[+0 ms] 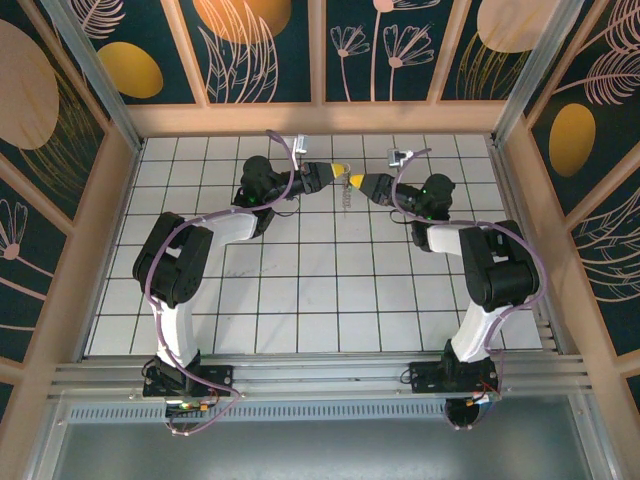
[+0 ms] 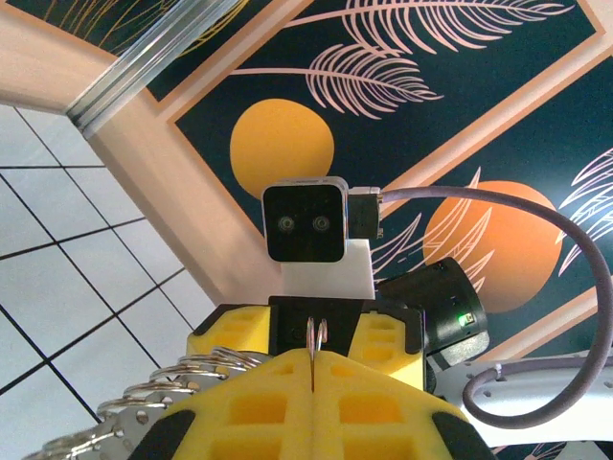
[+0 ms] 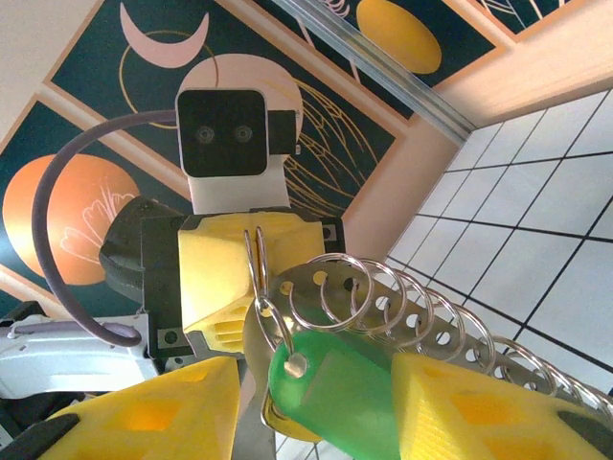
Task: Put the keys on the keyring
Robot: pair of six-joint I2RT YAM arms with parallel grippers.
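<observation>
The table (image 1: pixel 330 290) was a flat top of white square tiles with dark grout lines; pale wooden walls (image 1: pixel 320 118) closed it on the left, far and right sides; an aluminium rail (image 1: pixel 320 378) ran along its near edge; the left arm's base (image 1: pixel 180 378) and the right arm's base (image 1: pixel 455 378) sat on that rail; the arms' shadows fell on the tiles; whether the keys (image 1: pixel 347 192) touched the tiles could not be told.

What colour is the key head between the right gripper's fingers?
Bright green key head, clearest in the right wrist view.
</observation>
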